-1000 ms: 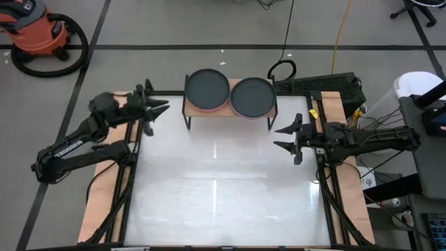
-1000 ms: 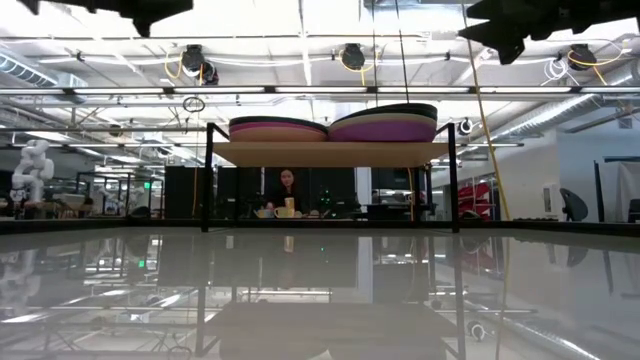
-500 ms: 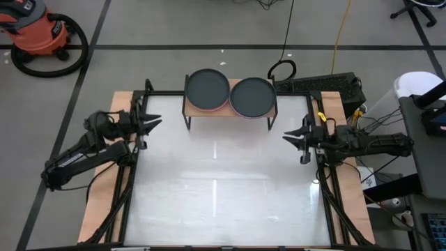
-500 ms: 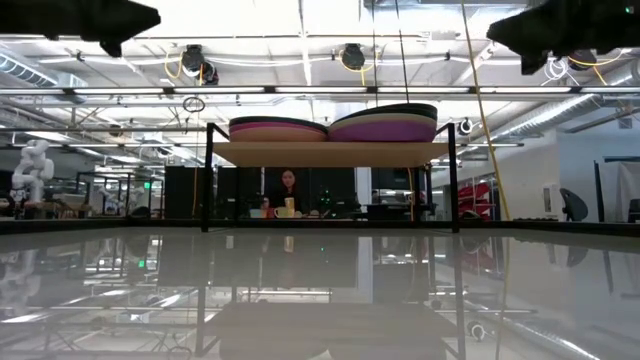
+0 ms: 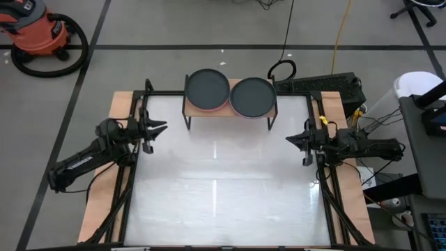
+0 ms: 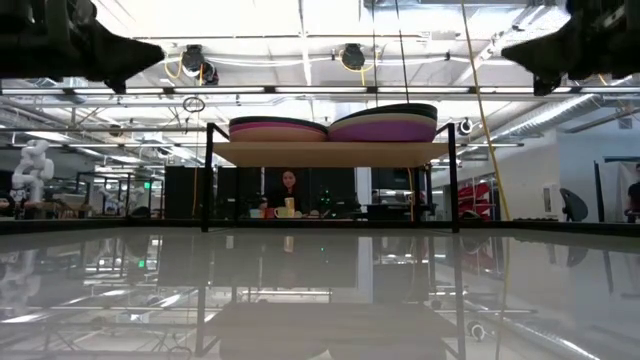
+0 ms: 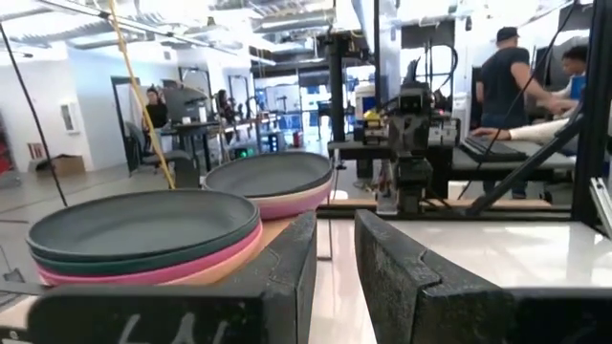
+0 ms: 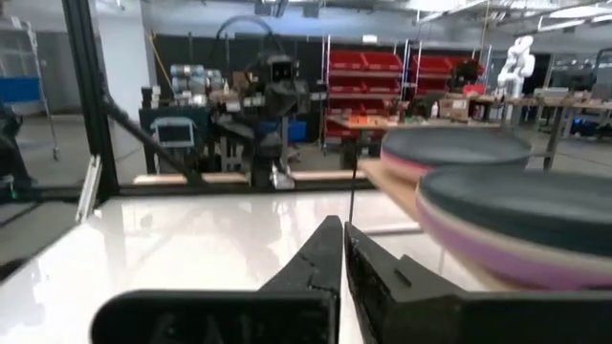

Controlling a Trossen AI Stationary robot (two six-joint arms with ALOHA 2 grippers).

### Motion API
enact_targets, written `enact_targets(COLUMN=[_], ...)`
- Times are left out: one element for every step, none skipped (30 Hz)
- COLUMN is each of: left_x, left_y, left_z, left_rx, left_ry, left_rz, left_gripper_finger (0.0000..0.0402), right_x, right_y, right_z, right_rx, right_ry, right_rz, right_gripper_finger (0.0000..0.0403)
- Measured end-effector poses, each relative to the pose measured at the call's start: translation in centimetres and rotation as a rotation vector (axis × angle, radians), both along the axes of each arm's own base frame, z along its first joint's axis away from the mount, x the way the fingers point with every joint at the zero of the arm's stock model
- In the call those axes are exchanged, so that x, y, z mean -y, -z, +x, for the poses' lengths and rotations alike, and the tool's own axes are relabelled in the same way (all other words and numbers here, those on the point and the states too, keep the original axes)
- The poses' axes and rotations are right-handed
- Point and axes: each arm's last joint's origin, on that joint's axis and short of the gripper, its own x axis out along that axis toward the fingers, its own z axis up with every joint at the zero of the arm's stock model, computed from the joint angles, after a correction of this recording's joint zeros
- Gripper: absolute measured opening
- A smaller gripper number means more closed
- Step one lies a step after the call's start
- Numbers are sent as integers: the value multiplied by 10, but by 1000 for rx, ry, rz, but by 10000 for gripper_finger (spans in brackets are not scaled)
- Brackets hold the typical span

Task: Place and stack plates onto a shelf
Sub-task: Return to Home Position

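Note:
Two stacks of plates rest on the shelf [image 6: 330, 153] at the table's far edge. The left stack [image 5: 207, 89] has a dark teal plate on top of pink ones. The right stack [image 5: 251, 97] has a dark plate on top, with purple and beige ones below [image 6: 385, 124]. My left gripper [image 5: 162, 128] hovers at the table's left edge, near the shelf's left end. Its fingers [image 7: 296, 277] stand a little apart with nothing between them. My right gripper [image 5: 290, 139] hovers at the right edge, shut and holding nothing [image 8: 342, 250].
The white tabletop [image 5: 223, 181] spreads bare in front of the shelf. Black frame rails [image 5: 132, 174] run along both sides. A red vacuum [image 5: 38, 31] and cables lie on the floor beyond. People sit and stand in the room behind [image 6: 288, 190].
My right gripper has shut and drawn back toward the table's right edge. My left gripper has moved toward the near edge and come down, away from the shelf. The plates have stayed put.

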Motion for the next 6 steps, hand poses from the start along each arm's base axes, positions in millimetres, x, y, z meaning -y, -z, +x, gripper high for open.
enact_targets(left_x=[0, -1, -1, -2, -2, -3], left_y=[2, 5, 7, 11, 14, 18], left_z=[1, 1, 2, 3, 4, 5], left_rx=[5, 4, -1, -10, -19, -26], left_ry=[1, 2, 1, 1, 1, 1], left_rz=[-3, -4, -7, -10, -15, -19], left_gripper_finger=[78, 78, 78, 78, 76, 70], right_x=[0, 0, 0, 0, 0, 0], right_y=[3, 7, 11, 15, 18, 22], right_z=[1, 2, 4, 5, 6, 7], right_rx=[-12, -26, -36, -40, -41, -39], right_ry=[0, 1, 0, 0, 0, 0], right_rz=[-1, -1, 3, 7, 13, 17], right_gripper_finger=[1, 1, 1, 1, 1, 1])
